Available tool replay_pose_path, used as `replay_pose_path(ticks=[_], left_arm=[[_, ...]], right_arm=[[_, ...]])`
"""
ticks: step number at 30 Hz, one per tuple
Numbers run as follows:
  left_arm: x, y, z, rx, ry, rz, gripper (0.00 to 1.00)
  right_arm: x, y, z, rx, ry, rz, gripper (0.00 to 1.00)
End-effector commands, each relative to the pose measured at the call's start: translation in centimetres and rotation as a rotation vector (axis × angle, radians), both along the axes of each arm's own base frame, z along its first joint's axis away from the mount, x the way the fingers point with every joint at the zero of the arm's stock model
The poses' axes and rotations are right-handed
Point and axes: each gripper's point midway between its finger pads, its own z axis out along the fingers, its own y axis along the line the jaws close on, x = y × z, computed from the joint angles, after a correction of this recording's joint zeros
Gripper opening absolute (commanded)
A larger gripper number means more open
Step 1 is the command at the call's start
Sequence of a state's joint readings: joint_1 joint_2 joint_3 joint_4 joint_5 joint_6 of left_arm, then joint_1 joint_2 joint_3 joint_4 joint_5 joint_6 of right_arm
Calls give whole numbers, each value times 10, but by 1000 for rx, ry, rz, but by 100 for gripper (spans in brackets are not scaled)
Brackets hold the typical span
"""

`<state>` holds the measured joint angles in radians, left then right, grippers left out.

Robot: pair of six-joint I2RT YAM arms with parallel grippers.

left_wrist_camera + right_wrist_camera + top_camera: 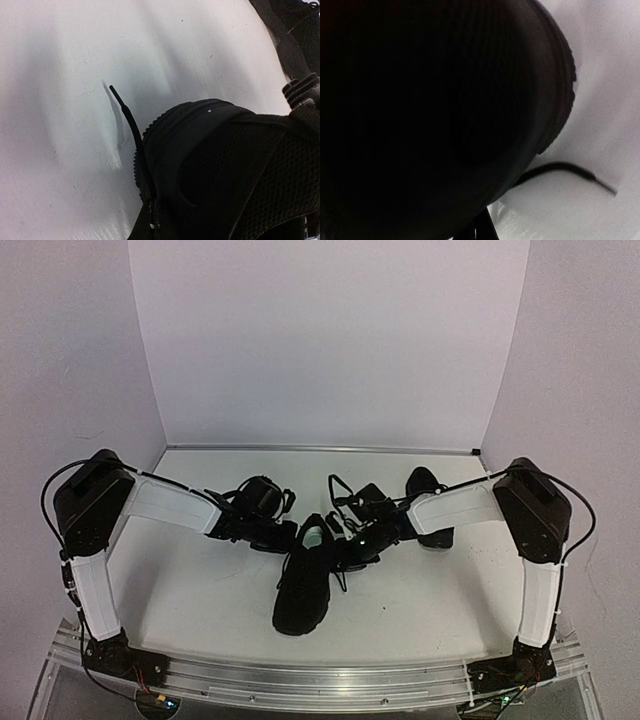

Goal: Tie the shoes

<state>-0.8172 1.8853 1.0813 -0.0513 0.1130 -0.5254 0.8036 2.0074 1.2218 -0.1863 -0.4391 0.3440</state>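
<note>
One black shoe point(303, 585) lies mid-table, its toe toward the near left and its pale green insole point(314, 536) showing. The second shoe point(431, 508) stands at the back right, partly hidden by my right arm. My left gripper point(274, 534) is at the heel's left side and my right gripper point(347, 546) is at its right. In the left wrist view the gripper point(152, 216) is shut on a thin black lace point(131, 125) beside the shoe point(225, 165). In the right wrist view the shoe point(430, 100) fills the frame. A lace point(565, 167) runs under it toward the shut gripper point(482, 226).
White walls enclose the table point(200, 590) at the back and both sides. A metal rail point(320, 675) runs along the near edge. My right arm's wrist shows at the top right of the left wrist view point(295, 45).
</note>
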Motion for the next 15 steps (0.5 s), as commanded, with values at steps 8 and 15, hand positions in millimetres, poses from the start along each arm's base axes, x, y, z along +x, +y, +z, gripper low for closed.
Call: replay_pose_path(ticks=[8, 15], left_arm=[[-4, 24, 73, -2, -158, 11, 0], [-28, 59, 161, -50, -357, -33, 0]], right_arm=[[63, -56, 71, 12, -218, -226, 0], [81, -101, 151, -2, -380, -314, 0]])
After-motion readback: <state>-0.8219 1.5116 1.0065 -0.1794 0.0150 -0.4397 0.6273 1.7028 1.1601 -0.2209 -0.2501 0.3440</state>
